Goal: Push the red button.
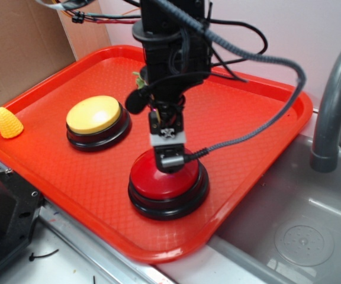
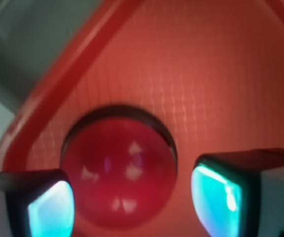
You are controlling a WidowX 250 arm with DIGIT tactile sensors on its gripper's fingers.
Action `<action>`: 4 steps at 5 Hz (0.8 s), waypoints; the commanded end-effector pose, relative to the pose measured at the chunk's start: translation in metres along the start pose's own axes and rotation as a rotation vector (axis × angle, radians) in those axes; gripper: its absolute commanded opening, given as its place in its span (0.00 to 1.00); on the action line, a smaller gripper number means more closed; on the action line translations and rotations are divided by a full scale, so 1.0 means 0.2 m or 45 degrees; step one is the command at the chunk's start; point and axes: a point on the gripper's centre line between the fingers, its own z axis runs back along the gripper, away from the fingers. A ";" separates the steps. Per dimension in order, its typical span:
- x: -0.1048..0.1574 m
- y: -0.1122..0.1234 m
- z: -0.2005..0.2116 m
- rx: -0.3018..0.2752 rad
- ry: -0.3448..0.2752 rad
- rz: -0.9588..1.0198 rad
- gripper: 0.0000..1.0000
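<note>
**A:** The red button (image 1: pixel 168 183) — where is it lying from the jaws?

**B:** Straight beneath them. In the exterior view the gripper (image 1: pixel 170 160) is pointing down and its tip is showing against the top of the glossy red dome, a little toward the far side of centre. It is not bearing down, but whether it is already touching or still just above, I cannot tell.

**A:** And the jaws themselves, are they gripping anything?

**B:** No. In the wrist view they are standing spread apart and holding nothing, one finger (image 2: pixel 51 210) at the lower left and the other at the lower right, with the dome of the red button (image 2: pixel 120 170) showing in the gap between them, a little toward the left one.

**A:** So which way is the coming move running?

**B:** By my reading, plainly downward; the button is round, so no long axis is mattering, and no sideways correction seems needed.

**A:** What is sitting around it?

**B:** The button is resting on a red tray (image 1: pixel 247 118), near its front edge. A yellow button (image 1: pixel 96 121) is sitting to the left, well apart. A small yellow cone-shaped toy (image 1: pixel 9 122) is lying at the tray's far-left rim.
</note>
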 end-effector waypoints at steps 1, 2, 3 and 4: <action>-0.01 -0.14 -0.12 -0.131 0.070 -0.033 1.00; -0.01 -0.13 -0.12 -0.127 0.062 -0.023 1.00; -0.01 -0.12 -0.07 -0.097 0.058 -0.024 1.00; -0.01 -0.09 0.06 -0.033 0.061 0.005 1.00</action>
